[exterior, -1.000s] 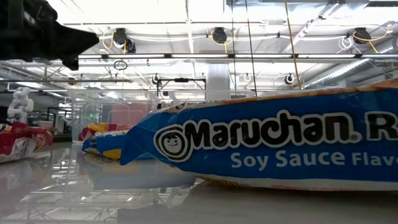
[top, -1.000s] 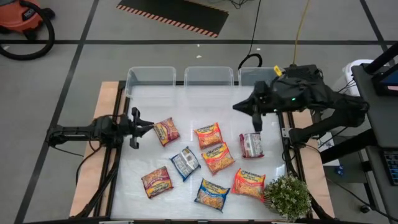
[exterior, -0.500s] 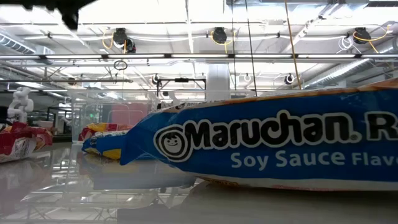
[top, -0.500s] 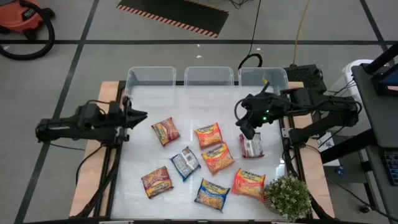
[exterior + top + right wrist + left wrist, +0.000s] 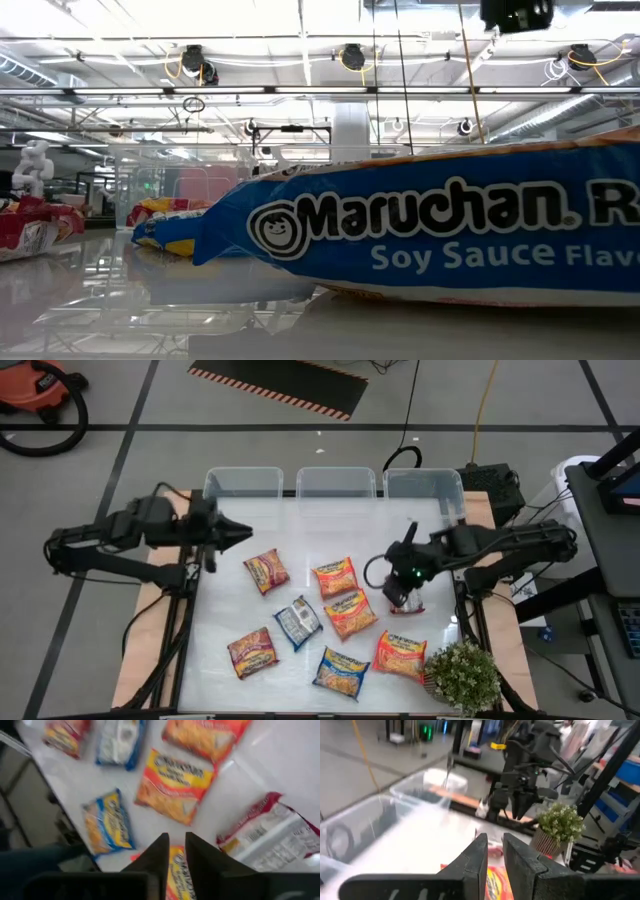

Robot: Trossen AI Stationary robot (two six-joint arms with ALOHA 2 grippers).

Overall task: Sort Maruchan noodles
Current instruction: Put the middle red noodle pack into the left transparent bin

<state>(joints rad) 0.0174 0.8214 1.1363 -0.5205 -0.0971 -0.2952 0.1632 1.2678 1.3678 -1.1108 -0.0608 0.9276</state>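
Note:
Several Maruchan noodles packets lie flat on the white table. My right gripper [image 5: 399,582] hangs well above a dark red and silver packet [image 5: 407,598] at the right, which also shows as the dark red and silver packet [image 5: 270,837]. Its fingers [image 5: 159,851] stand almost together with nothing between them. To its left lie two orange packets [image 5: 336,576] [image 5: 350,613], a blue and silver one [image 5: 297,622] and a dark red one [image 5: 267,571]. My left gripper [image 5: 240,530] hovers at the table's left, fingers [image 5: 479,855] nearly together and empty.
Three clear bins [image 5: 243,484] [image 5: 336,482] [image 5: 424,482] line the back edge. A potted plant [image 5: 462,676] stands at the front right corner. Near the front lie a dark red packet [image 5: 252,652], a blue one [image 5: 341,672] and an orange one [image 5: 400,655].
My right gripper has come forward and down from near the right bin to over the dark red and silver packet. My left arm has lifted and swung back towards the left bin.

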